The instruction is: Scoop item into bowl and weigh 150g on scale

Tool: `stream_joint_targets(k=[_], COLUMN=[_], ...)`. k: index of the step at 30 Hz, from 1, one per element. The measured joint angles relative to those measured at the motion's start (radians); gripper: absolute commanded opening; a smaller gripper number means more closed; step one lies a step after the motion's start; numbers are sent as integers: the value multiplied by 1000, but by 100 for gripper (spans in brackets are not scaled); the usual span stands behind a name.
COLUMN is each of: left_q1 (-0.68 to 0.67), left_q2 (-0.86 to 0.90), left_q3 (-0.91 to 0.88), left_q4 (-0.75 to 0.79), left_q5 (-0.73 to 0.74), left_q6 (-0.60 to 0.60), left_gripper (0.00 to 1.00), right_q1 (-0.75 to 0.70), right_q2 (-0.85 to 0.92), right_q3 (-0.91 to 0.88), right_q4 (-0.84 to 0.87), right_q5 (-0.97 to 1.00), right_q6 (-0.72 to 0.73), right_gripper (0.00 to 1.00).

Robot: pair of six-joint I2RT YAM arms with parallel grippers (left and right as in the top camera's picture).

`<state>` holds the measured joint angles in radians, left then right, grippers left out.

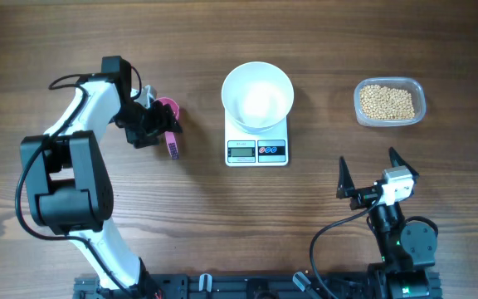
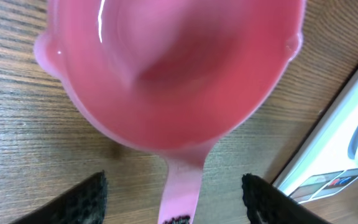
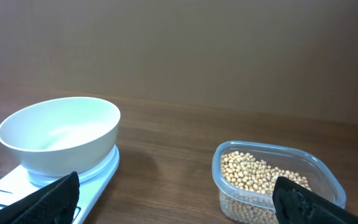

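Left claw (image 2: pixel 174 190) astride pink scoop (image 2: pixel 166 74) handle

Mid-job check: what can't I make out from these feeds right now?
- Scale display reading: too small overhead; blurred and slanted in the left wrist view.
- Pink scoop: far end cut off in left wrist view; overhead, left hand covers most of it.
- Bowl bottom: its near wall hides it in right wrist view.

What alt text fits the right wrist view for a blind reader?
A deep round white bowl sits on a flat white scale at left; a clear plastic tub of small beige beans stands right, on a wooden table.
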<state>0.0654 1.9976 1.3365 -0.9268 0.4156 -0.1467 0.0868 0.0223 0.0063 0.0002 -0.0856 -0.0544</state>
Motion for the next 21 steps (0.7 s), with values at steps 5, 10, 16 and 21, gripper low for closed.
stream_joint_targets(k=[5,10,16,21], left_q1=[0,0,0,0], left_q2=[0,2,2,2], left_q3=[-55,-57,-57,-57], left_q4=[35,92,113,113], left_q5=[14,21,21,21], left_q6=[0,1,4,5], left_gripper=[59,46,32,13], right_q1=[0,0,0,0], right_q2=[0,0,0,0], right_q3=[0,0,0,0], right_q4=[0,0,0,0], right_q5=[0,0,0,0], right_q6=[0,0,0,0], right_gripper=[100,100,100,100])
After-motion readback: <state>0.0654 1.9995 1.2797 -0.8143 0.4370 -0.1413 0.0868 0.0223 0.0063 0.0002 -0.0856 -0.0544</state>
